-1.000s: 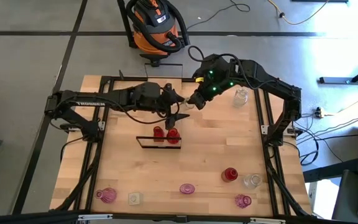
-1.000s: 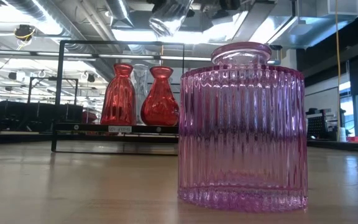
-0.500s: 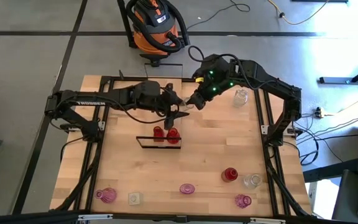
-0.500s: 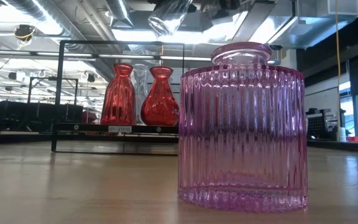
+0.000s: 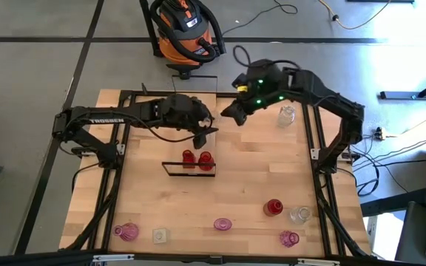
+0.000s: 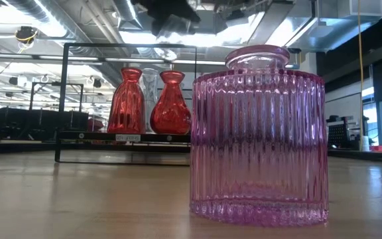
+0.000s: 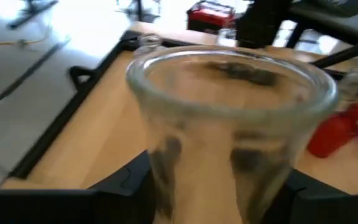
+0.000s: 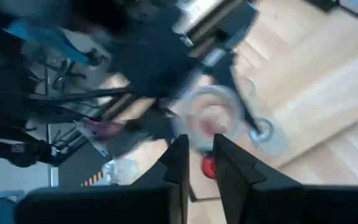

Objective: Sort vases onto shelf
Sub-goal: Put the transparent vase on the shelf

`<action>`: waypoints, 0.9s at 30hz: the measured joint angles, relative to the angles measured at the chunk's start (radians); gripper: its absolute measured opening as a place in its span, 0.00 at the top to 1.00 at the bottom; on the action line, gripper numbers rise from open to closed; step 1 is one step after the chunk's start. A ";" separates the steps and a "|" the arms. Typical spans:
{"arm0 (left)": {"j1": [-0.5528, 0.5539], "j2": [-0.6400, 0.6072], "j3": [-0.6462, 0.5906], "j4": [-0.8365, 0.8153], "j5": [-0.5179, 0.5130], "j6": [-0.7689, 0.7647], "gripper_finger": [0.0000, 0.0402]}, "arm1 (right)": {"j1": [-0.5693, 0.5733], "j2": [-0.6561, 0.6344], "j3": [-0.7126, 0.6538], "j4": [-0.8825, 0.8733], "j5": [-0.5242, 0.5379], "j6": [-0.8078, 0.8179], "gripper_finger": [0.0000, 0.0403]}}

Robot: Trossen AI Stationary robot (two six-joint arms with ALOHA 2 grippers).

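Observation:
A clear glass vase point(image 7: 229, 124) hangs above the shelf's right edge, with my left gripper point(image 5: 207, 133) shut on it. My right gripper point(image 5: 231, 114) is open just to the far right of it, its fingers point(image 8: 180, 163) holding nothing; the vase point(image 8: 213, 118) shows a little beyond them. The shelf point(image 5: 189, 168) is a long plank from mid-table to the back edge, with a black frame at each end. Two red vases point(image 5: 188, 157) point(image 5: 205, 157) stand on it, and the low view shows a clear vase point(image 6: 150, 89) between them. My left gripper pinches the clear vase's lower body point(image 7: 166, 155) between its two fingers, which come at it slanting down from the table's left. The wide rim point(image 7: 229, 68) is uppermost and the vase stands about upright, lifted clear of the table and the shelf.
Loose vases stand on the table: a clear one point(image 5: 286, 114) at the far right, a red one point(image 5: 274, 207), a clear one point(image 5: 299, 214) and pink ones point(image 5: 289, 239) point(image 5: 222, 224) point(image 5: 127, 232) near the front edge, plus a clear one point(image 5: 160, 236). One pink vase point(image 6: 257, 133) fills the low view.
My left gripper has shut on the clear vase that my right gripper was holding up to it. My right gripper has risen slightly and begun to open, beside the vase. The vase has stayed with my left gripper, above the table.

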 joint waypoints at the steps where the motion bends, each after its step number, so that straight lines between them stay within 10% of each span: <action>1: 0.000 -0.007 0.000 -0.015 -0.018 0.000 0.56 | -0.006 -0.002 0.011 -0.002 0.001 -0.003 0.82; 14: 0.003 -0.312 -0.047 -0.047 -0.295 0.059 0.60 | -0.016 -0.050 0.111 -0.109 0.185 -0.100 0.79; 27: 0.003 -0.836 -0.688 0.305 -0.439 -0.084 0.62 | -0.016 -0.048 0.108 -0.134 0.193 -0.104 0.79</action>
